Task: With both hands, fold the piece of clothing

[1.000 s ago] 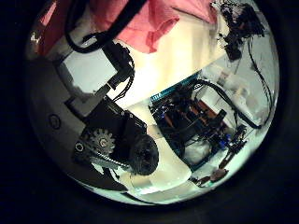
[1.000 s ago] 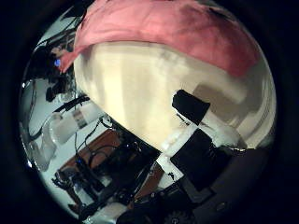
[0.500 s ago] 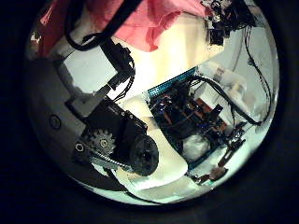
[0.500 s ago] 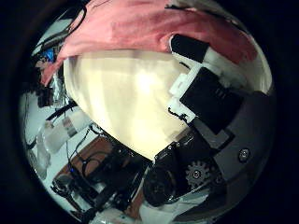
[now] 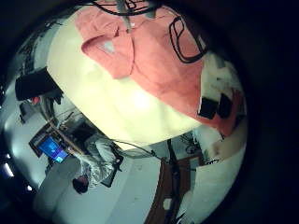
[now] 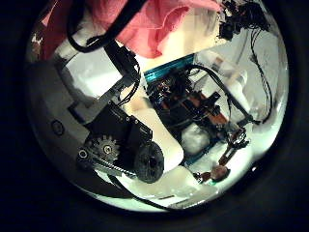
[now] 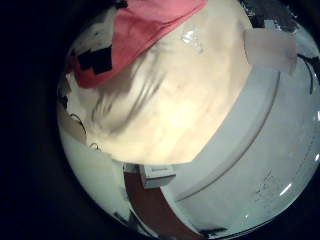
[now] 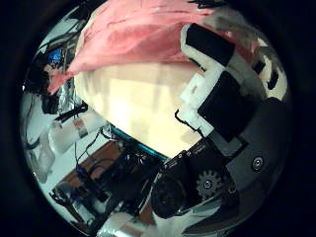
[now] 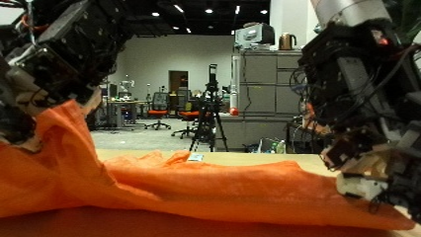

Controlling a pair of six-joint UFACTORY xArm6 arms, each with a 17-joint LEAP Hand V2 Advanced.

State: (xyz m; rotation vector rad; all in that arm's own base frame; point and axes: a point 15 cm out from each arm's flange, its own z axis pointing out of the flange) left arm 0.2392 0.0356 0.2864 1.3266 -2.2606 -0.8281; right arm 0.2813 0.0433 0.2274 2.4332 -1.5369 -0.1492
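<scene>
An orange piece of clothing [image 9: 198,193] lies spread over the tan table [image 9: 263,158]. One corner of it rises in a peak [image 9: 55,128] to my left hand [image 9: 59,54], whose curled fingers pinch it. My right hand [image 9: 362,109] hangs over the cloth's other end, with its fingertips [image 9: 369,188] down at the edge. In the right thumb side palm view the thumb [image 8: 212,69] curls onto the cloth [image 8: 138,39]. The left little finger side palm view shows the clothing [image 5: 149,56] stretched over the table [image 5: 131,107].
Beyond the table's far edge stand a tripod [image 9: 210,114], office chairs and a grey cabinet [image 9: 263,94]. Below the table edge, the palm views show electronics and cluttered equipment [image 6: 188,106].
The right thumb has swung in from the table side and closed onto the cloth. The left palm view has shifted a little, with more of the equipment beside the table showing.
</scene>
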